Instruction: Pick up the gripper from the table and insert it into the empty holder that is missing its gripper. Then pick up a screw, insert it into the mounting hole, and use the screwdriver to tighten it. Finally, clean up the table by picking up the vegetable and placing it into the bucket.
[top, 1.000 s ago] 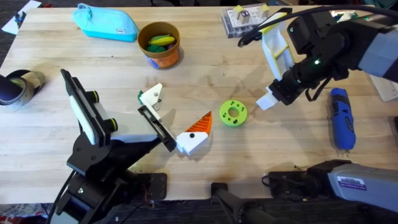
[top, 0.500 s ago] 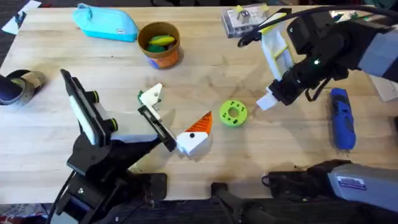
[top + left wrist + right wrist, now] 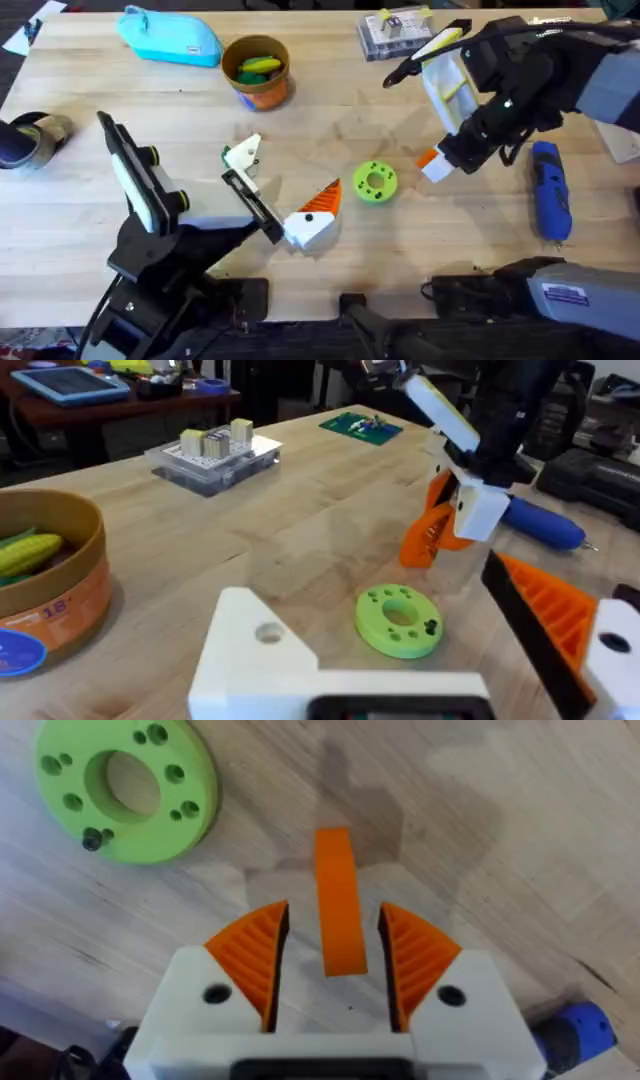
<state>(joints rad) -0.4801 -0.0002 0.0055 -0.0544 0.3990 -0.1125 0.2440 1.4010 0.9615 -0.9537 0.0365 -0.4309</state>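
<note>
Left claw: released and spread wide, nearest you. One side carries its orange pad. The other is a bare white holder with an open mounting hole, and you should read that as your target.

Disc: green, flat on the desk, between the two claws. It plays no part in this step.

Right claw: released, hanging low over the desk just right of the disc. In its wrist view the pads stand either side of the strip, with a gap showing on each side.

Strip: narrow and orange, lined up between the right pads. It is probably the loose piece you must fetch. I cannot tell whether it lies flat on the wood.

Handling: the strip looks like the edge of a ribbed, flexible claw pad, so expect it to be very light. Close across its narrow width near mid-length. A grip near one end would likely let it pivot between the ribs. Its ribbed faces may slide, so squeeze squarely.

Screwdriver: lying on the desk just beyond the right claw. It looks rounder and heavier, so take it mid-body later.

Bucket: upright at the far side, with yellow corn inside it.
</note>
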